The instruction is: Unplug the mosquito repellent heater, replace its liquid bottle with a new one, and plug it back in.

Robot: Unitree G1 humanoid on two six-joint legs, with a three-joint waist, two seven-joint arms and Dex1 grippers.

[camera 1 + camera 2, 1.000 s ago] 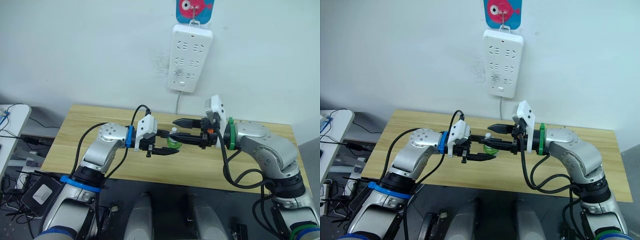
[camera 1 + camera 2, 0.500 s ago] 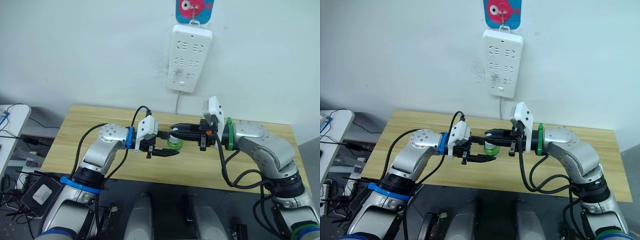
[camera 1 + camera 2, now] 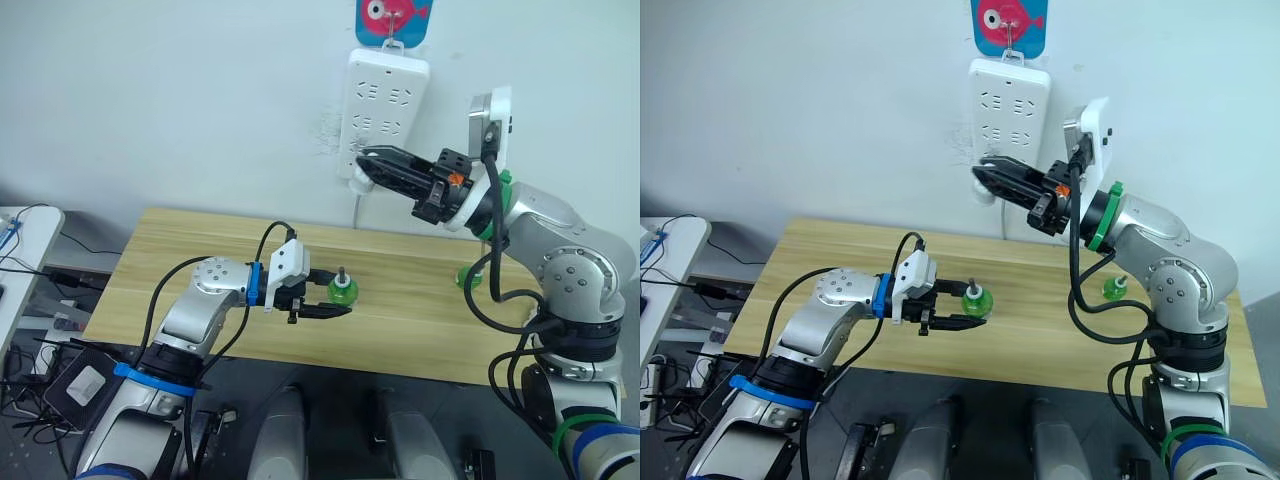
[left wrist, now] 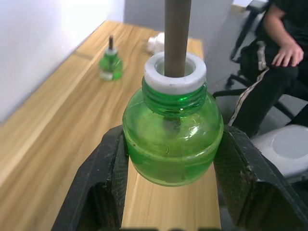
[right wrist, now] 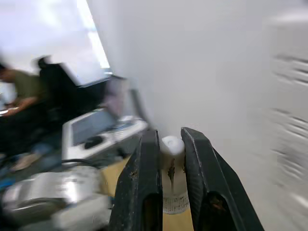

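gripping green bottle (image 4: 172, 144) in left hand (image 3: 322, 293) | right hand (image 5: 171, 163) clamps bottle cap

**Room around my bench**

White wall (image 3: 180, 90) stood behind my wooden table (image 3: 150, 270). White power strip (image 3: 388, 105) hung under a fish hook (image 3: 393, 15). Cable clutter (image 3: 40, 290) lay at my left; a seated person (image 4: 276, 57) was nearby.

A bottle cap, a small white piece with a rounded end, sits clamped between the right pincer's two black fingers, raised close to the wall. A green liquid bottle (image 4: 172, 139) with a white collar and dark wick stands upright, squeezed between the left pincer's fingers. A second green bottle (image 3: 1113, 289) stands upright on the wooden surface (image 3: 820, 250), well apart.
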